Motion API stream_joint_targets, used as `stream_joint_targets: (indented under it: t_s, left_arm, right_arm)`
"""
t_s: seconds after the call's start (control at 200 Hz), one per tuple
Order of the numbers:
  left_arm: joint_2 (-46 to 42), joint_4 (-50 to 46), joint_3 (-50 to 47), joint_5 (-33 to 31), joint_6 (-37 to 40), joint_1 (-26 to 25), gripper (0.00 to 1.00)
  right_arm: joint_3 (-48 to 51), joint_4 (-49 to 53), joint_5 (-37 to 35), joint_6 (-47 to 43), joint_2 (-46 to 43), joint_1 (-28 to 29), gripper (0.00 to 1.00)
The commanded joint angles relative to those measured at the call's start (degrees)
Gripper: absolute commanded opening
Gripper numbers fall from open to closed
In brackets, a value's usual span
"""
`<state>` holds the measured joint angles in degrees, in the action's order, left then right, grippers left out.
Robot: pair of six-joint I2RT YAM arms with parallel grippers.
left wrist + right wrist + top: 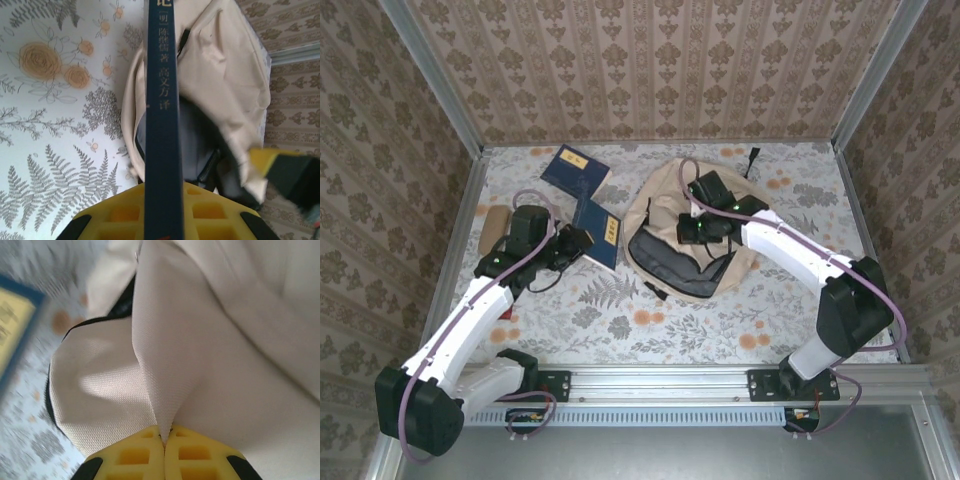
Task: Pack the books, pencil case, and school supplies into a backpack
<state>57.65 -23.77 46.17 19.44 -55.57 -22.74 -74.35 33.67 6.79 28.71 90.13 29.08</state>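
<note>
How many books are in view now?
2. The far navy book lies near the back wall; the near navy book is in the left claw. Others may be inside the backpack.

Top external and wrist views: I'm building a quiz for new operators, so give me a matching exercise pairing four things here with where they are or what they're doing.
Things:
1. left gripper
2. right gripper
3. pencil case
4. far navy book

Places or states:
A. pinching a fold of backpack fabric
B. lying flat near the back wall
C. shut on the held navy book, seen edge-on
D. lying by the left edge of the table

Pairs: 1-C, 2-A, 3-D, 4-B
</note>
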Motion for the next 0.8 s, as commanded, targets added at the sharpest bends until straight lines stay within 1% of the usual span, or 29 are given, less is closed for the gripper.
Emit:
stream_joint_targets:
  t_s: [0.0,0.165,0.36,0.545,0.555,0.58,0.61,0.795]
  left_arm:
    - [-1.77,0.21,0.1,4.2,1.63,0.1,0.09]
    - [-1.49,4.69,-2.61,9.62,-0.84,-0.19,0.09]
    - [0.67,14.44,-6.13,15.39,-5.13,-0.94,0.08]
    - [2.87,21.56,-6.7,17.03,-7.59,-3.05,0.08]
    - [3.07,22.03,-6.82,17.03,-7.92,-4.34,0.08]
    - [3.77,24.18,-7.19,18.6,-8.96,-5.2,0.08]
    - [4.8,26.67,-7.76,18.95,-10.24,-6.01,0.08]
    - [12.2,38.17,-7.69,17.75,-14.51,-11.09,0.06]
  right_arm:
    - [-6.11,0.04,-1.62,1.31,0.71,-1.19,0.06]
    - [-10.55,0.19,1.4,1.2,1.93,-1.3,0.06]
    - [-12.57,0.08,3.64,0.96,1.02,-1.31,0.06]
    - [-13.47,-0.06,5.17,1.26,0.88,-1.4,0.06]
    - [-13.5,-0.15,5.28,1.26,0.87,-1.4,0.05]
    - [-13.58,-0.21,5.43,1.46,0.84,-1.4,0.05]
    - [-13.61,-0.32,5.59,1.55,0.77,-1.38,0.06]
    - [-13.45,-0.63,6.63,2.1,-0.1,-1.57,0.06]
